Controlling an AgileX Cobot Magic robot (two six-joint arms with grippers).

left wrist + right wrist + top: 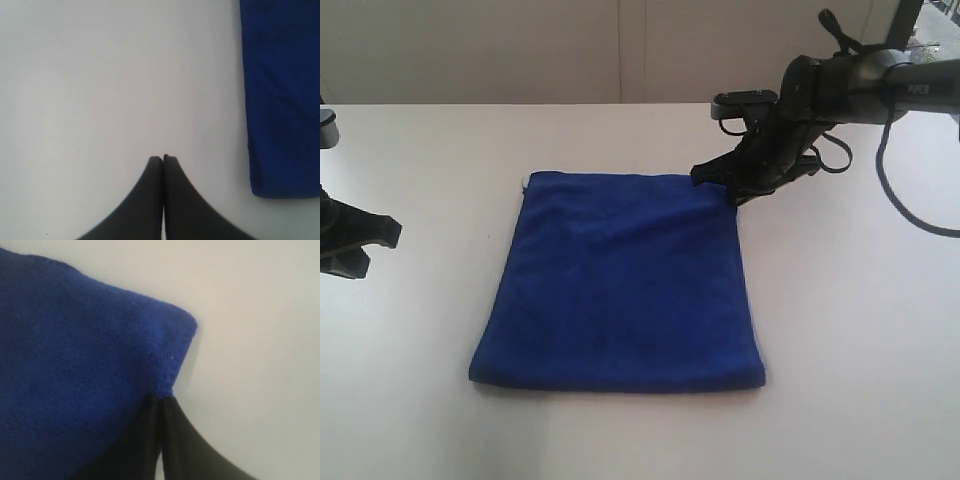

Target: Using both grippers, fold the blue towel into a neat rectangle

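1. White, smooth table (860, 330) fills the exterior view, with a plain beige wall (520, 50) behind it.
2. At the table's centre lies the blue towel (620, 280), folded flat into a four-sided pad of deep royal blue. A small white tag (526, 182) shows at its far left corner.
3. Orientation: the far and near edges run level with the table's far edge, and the sides splay outward toward the camera. The outline is close to square, so a long axis cannot be told with certainty.
4. Texture: the pile is soft, matte and fuzzy, as the right wrist view shows on the towel (75, 365). The near edge is rounded and thicker, and the corners are blunt rather than sharp.
5. Right gripper (705, 172) sits at the towel's far right corner. Its jaws are pressed together, tips (161, 399) touching the cloth edge; whether any cloth is pinched cannot be told.
6. Left gripper (392, 232) rests over bare table, well apart from the towel's left side. Its black tapered fingers (150, 200) are closed against each other and hold nothing, with the towel (280, 100) off to one side.
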